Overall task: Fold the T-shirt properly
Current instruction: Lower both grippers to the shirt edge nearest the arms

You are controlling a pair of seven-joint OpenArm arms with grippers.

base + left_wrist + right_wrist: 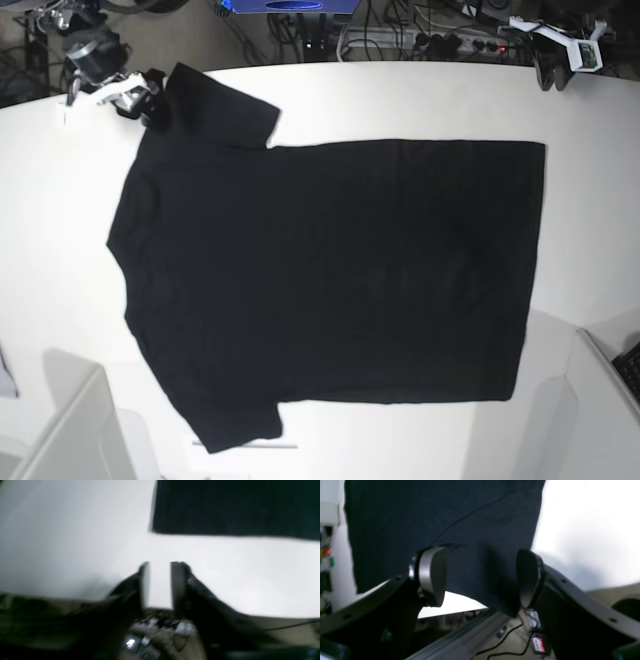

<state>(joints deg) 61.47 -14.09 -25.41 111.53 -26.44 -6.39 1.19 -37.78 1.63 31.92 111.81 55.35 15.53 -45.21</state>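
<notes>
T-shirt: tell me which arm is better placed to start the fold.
Right. The right gripper has open jaws straddling the T-shirt sleeve edge; the left gripper hangs nearly closed over bare table.

The black T-shirt (330, 280) lies spread flat on the white tabletop (60, 260). The right hand (135, 100) sits at its upper sleeve (215, 115); the left hand (555, 65) hangs well apart.

Looked like robotics lab: white worktop (400, 100), power strip (420, 42) and cable tangle (390, 20) behind, floor wiring (510, 640).
</notes>
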